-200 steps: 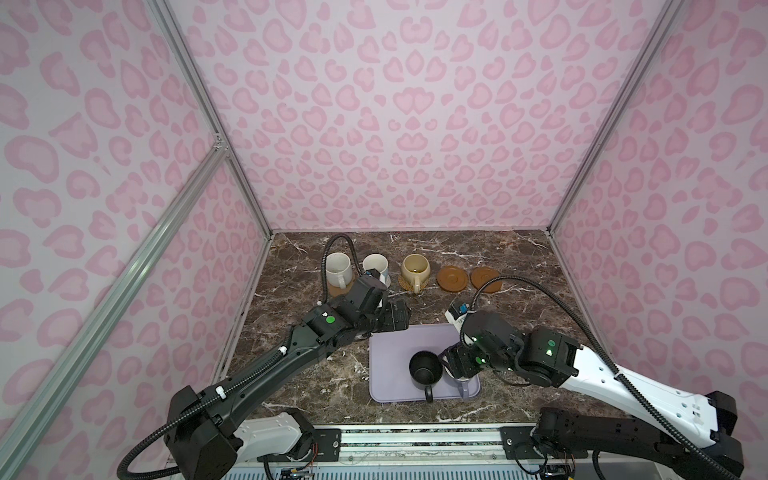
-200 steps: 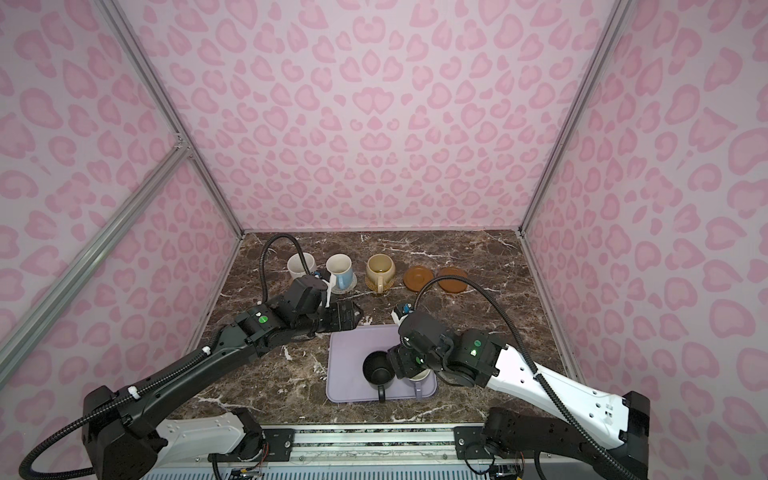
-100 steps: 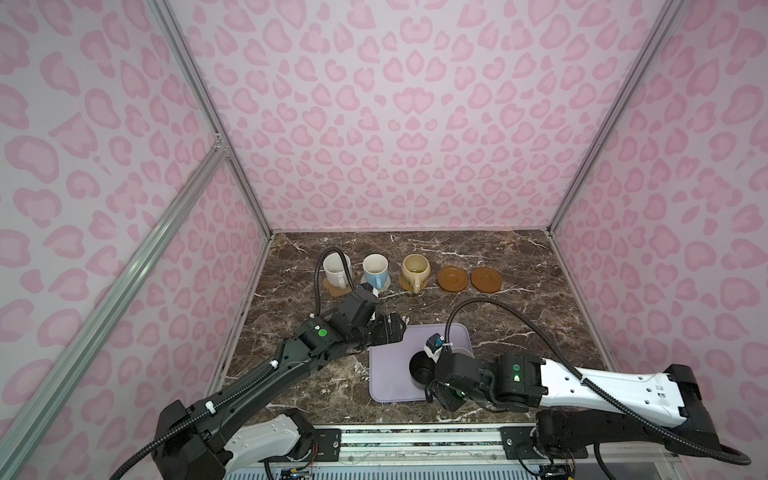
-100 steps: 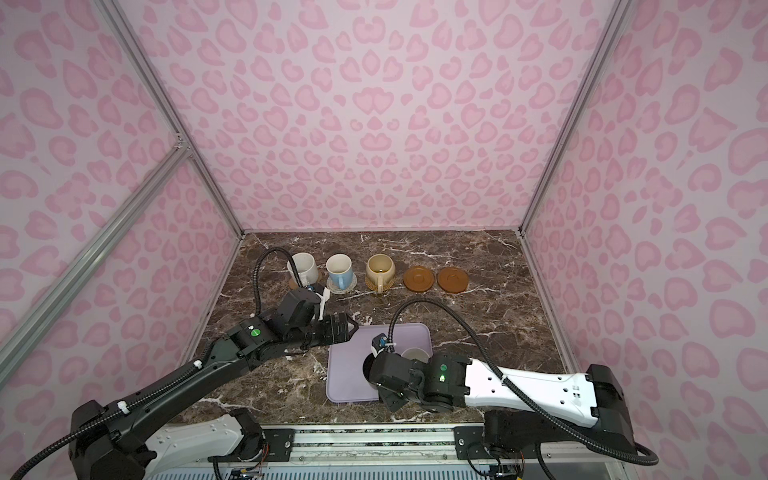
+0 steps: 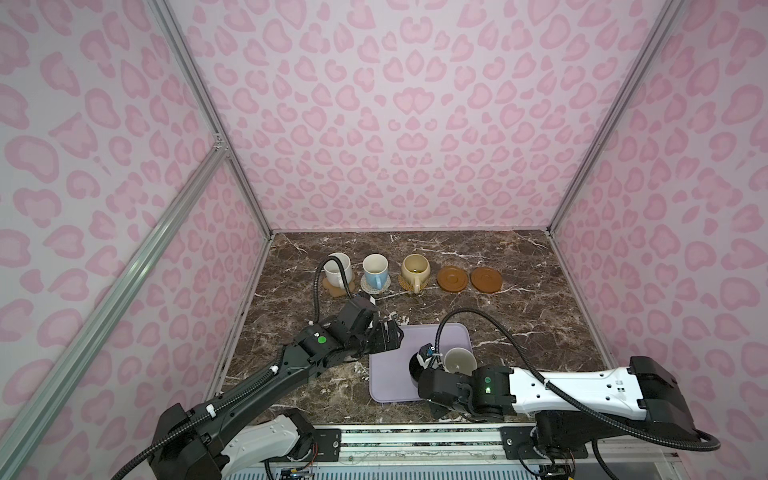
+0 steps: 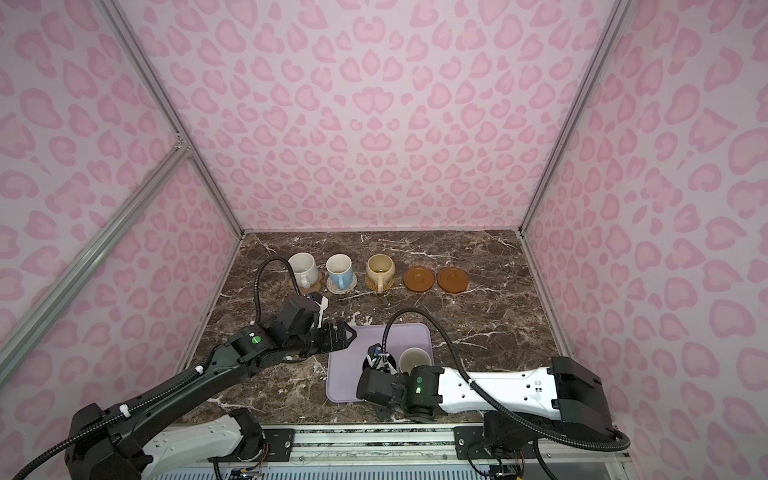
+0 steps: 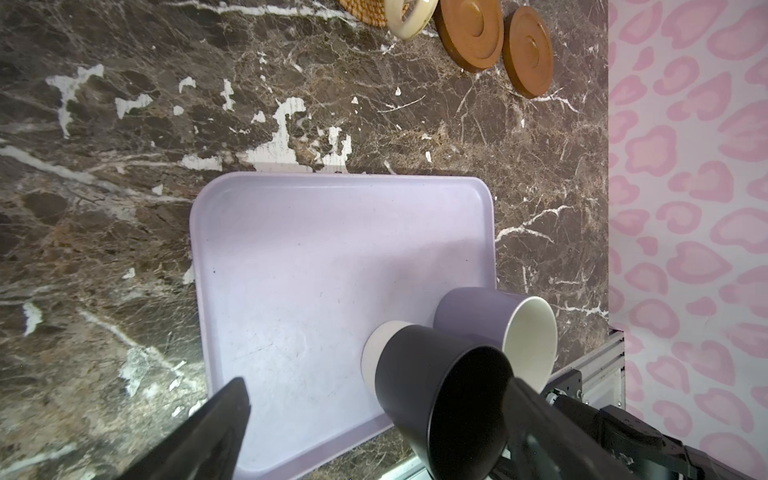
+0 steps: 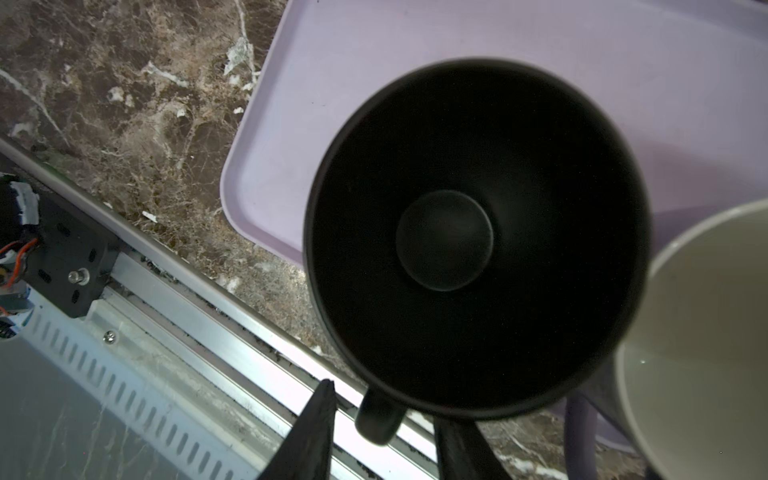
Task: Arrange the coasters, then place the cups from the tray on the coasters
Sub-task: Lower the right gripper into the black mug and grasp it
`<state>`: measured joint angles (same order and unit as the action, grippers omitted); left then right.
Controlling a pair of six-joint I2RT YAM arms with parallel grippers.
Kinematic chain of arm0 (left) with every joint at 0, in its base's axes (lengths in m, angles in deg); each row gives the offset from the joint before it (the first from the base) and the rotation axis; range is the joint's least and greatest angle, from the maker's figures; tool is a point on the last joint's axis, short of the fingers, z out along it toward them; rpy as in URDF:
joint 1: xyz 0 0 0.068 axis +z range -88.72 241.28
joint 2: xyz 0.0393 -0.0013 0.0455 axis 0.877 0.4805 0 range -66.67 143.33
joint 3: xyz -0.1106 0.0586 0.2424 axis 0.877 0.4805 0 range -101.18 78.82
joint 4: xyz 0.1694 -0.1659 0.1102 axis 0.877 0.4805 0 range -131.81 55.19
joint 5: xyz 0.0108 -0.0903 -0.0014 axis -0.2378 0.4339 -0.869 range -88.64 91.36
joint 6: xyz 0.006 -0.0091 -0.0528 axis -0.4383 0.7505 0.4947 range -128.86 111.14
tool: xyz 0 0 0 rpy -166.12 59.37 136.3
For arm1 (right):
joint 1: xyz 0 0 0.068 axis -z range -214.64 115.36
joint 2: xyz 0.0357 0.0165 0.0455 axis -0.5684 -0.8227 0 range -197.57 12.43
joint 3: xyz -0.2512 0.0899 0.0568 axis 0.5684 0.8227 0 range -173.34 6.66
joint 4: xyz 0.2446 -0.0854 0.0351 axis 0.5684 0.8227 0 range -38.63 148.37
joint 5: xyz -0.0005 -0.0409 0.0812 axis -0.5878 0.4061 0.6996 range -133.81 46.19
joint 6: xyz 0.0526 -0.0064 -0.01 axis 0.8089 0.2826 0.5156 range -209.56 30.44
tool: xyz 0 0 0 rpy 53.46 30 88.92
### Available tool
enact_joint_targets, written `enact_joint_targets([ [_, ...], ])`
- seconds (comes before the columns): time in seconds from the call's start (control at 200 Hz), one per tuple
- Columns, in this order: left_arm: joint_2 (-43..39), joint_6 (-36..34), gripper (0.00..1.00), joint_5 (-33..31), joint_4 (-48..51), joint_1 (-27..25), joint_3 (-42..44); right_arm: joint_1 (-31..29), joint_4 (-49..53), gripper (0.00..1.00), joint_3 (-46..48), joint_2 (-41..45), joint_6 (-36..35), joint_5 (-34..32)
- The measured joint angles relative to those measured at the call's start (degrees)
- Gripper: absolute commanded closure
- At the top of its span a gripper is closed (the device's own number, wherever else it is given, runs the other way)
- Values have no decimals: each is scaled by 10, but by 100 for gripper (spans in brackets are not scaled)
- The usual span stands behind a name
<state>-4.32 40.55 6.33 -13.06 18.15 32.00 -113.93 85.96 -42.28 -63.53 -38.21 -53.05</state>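
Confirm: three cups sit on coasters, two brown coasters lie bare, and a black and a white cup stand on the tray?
No. The other cup on the tray, beside the black cup, is lavender, not white; the left wrist view shows it. The rest holds.

The work surface is a tabletop (image 5: 519, 299) with a dark brown marble pattern and white veins. In the left wrist view its finish shows irregular white patches (image 7: 286, 137). Three walls enclose it, a back wall (image 5: 407, 124) and two side walls (image 5: 83, 166), all pale pink with darker pink heart-like blotches. Aluminium posts (image 5: 246, 191) stand at both back corners. A slanted aluminium bar (image 5: 122, 286) crosses the side wall on the left of both top views. An aluminium rail (image 6: 374, 440) runs along the front edge of the tabletop. In the right wrist view a black bracket (image 8: 70, 257) with a screw (image 8: 79, 276) sits by this rail, beside a slotted metal panel (image 8: 104, 382).
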Motion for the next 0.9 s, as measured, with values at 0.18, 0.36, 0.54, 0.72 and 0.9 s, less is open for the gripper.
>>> enact_joint_targets([
  [0.18,-5,20,3,10,-30,0,33,18,-4,62,-16,-44,-6,-9],
  [0.36,-14,56,3,13,-61,0,79,29,-2,63,-32,-75,-24,-31],
  [0.54,-33,75,3,4,-65,0,94,26,-1,71,-44,-98,-31,-61],
  [0.72,-45,83,3,-8,-66,0,104,8,6,66,-62,-122,-31,-95],
  [0.9,-53,97,3,-9,-65,0,122,10,11,67,-70,-141,-31,-103],
])
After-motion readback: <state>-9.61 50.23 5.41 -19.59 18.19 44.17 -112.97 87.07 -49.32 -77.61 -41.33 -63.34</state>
